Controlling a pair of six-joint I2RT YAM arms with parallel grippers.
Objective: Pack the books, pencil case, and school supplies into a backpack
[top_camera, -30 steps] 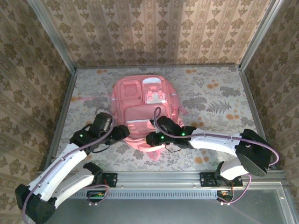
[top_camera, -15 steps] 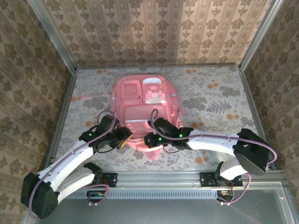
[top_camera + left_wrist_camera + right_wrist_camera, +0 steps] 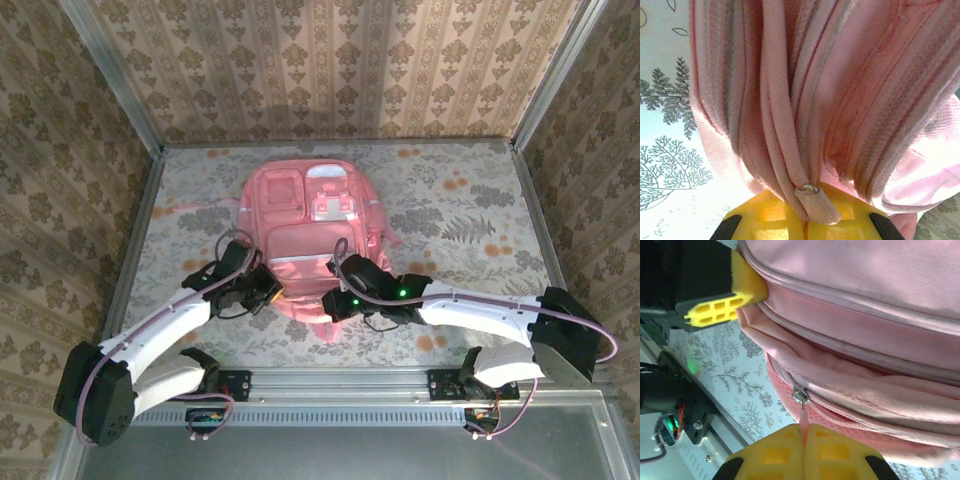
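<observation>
The pink backpack (image 3: 310, 215) lies flat in the middle of the table, its front pockets facing up. My left gripper (image 3: 268, 290) is at its near left edge, shut on a pink fabric tab (image 3: 815, 202) with a small metal ring at the seam. My right gripper (image 3: 335, 303) is at the near edge, shut on the thin pink zip pull (image 3: 804, 421) hanging from the silver slider (image 3: 800, 395). In the right wrist view, the left gripper's yellow fingers (image 3: 715, 310) press against the backpack's side (image 3: 850, 315). The books, the pencil case and the school supplies are out of view.
A floral cloth (image 3: 470, 220) covers the table on both sides of the bag. Metal frame posts and patterned walls close it in at left, right and back. A metal rail (image 3: 340, 380) with the arm bases runs along the near edge.
My left gripper has shifted slightly at the backpack's near left edge and is shut there. The right arm has shifted slightly, still pinching the zip pull.
</observation>
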